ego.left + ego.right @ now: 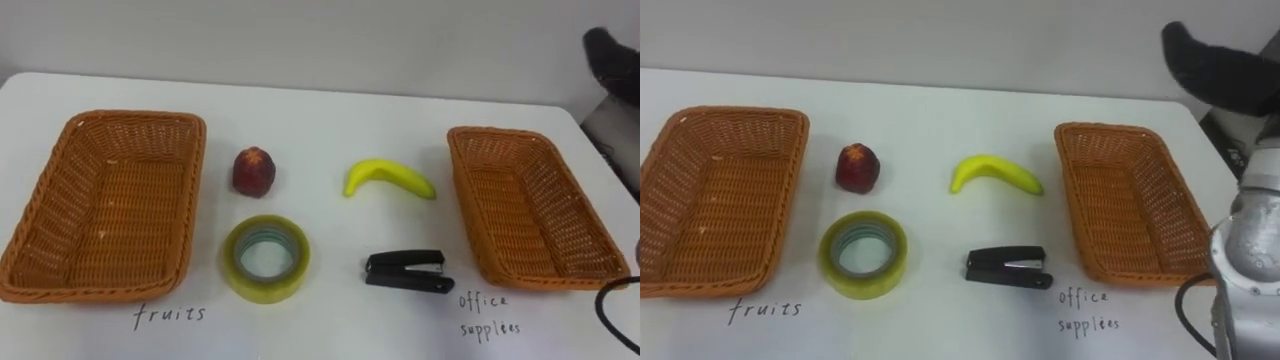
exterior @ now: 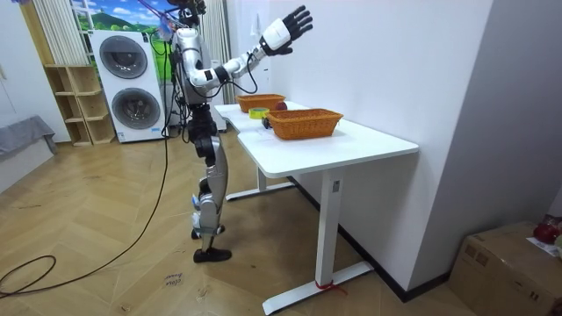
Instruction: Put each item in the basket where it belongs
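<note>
On the white table a dark red fruit and a yellow banana lie in the middle. In front of them sit a roll of yellowish tape and a black stapler. A wicker basket labelled for fruit stands at the left with nothing in it. A second wicker basket, labelled for office supplies, stands at the right, also with nothing in it. My right hand is raised high above the table, fingers spread and open; it shows dark at the upper right.
I stand at the table's long side. The wall runs close behind the table's far edge. Washing machines and shelves stand behind me, and a cardboard box sits on the floor at the room view's right.
</note>
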Robot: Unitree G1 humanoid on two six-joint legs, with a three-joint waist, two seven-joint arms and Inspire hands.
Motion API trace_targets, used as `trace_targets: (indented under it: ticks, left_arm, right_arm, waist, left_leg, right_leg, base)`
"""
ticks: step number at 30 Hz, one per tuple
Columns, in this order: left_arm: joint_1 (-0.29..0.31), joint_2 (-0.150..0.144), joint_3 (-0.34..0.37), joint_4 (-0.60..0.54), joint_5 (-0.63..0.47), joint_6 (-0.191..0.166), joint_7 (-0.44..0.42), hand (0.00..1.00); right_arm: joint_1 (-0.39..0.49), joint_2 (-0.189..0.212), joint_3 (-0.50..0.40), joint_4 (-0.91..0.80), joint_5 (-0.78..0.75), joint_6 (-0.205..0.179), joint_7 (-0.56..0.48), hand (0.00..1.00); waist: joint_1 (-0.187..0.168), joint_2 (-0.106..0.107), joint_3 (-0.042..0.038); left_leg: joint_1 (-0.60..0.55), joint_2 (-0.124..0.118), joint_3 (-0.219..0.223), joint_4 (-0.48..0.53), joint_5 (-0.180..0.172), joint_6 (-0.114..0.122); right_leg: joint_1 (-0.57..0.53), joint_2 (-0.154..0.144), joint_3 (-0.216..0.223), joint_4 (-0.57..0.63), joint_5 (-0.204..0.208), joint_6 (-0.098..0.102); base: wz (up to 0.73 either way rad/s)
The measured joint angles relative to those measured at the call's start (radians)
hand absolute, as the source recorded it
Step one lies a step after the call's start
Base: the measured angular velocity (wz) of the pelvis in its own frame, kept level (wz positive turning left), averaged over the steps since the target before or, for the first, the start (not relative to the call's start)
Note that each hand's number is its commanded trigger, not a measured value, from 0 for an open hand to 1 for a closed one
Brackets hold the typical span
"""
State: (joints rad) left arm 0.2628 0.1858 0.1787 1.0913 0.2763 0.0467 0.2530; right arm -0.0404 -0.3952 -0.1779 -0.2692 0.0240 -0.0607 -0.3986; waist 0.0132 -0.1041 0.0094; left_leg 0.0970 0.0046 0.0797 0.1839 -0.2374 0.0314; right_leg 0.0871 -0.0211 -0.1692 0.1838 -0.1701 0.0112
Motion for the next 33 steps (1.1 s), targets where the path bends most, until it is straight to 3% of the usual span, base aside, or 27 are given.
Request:
trace_targets:
  ticks: [8, 15, 23, 28, 33]
  left_arm:
    - [-0.011, -0.001, -0.01, -0.013, 0.0, -0.011, 0.002, 0.0]
    - [-0.027, 0.001, -0.047, -0.013, 0.001, -0.022, 0.002, 0.0]
    - [-0.026, 0.009, -0.08, -0.012, 0.001, -0.024, 0.006, 0.0]
    - [-0.021, 0.009, -0.085, -0.012, 0.0, -0.024, 0.003, 0.0]
    - [-0.021, 0.013, -0.083, -0.013, 0.001, -0.024, -0.008, 0.0]
  right_arm:
    - [0.0, 0.0, 0.011, 0.002, -0.071, 0.001, 0.096, 0.0]
    - [0.0, 0.0, 0.055, 0.004, -0.075, 0.001, 0.205, 0.0]
    - [0.004, 0.0, 0.124, 0.025, -0.117, 0.001, 0.326, 0.0]
    - [0.008, 0.001, 0.157, 0.078, -0.115, 0.031, 0.426, 0.0]
    - [0.008, 0.001, 0.158, 0.078, -0.153, 0.034, 0.486, 0.0]
  waist:
    - [0.018, 0.016, -0.005]
    - [0.021, 0.001, -0.011]
    - [0.022, -0.009, -0.0093]
    - [0.024, -0.013, -0.0075]
    - [0.032, -0.023, -0.0087]
  left_leg:
    - [-0.002, 0.0, -0.001, -0.002, 0.0, 0.0]
    - [0.0, 0.002, -0.001, 0.004, 0.002, 0.002]
    - [0.003, 0.001, 0.0, -0.001, 0.002, 0.003]
    - [0.002, 0.001, -0.001, 0.0, 0.002, 0.003]
    - [0.002, 0.0, -0.003, 0.005, 0.002, 0.003]
  right_leg:
    - [-0.003, -0.001, -0.006, 0.0, 0.0, 0.0]
    - [0.003, -0.007, -0.022, 0.0, 0.0, 0.0]
    - [0.01, -0.009, -0.026, 0.0, 0.0, 0.0]
    - [0.009, -0.009, -0.026, 0.0, 0.0, 0.0]
    - [0.009, -0.008, -0.026, 0.0, 0.0, 0.0]
  base:
    - [0.0]
    - [0.0]
    - [0.0]
    - [0.0]
    - [0.0]
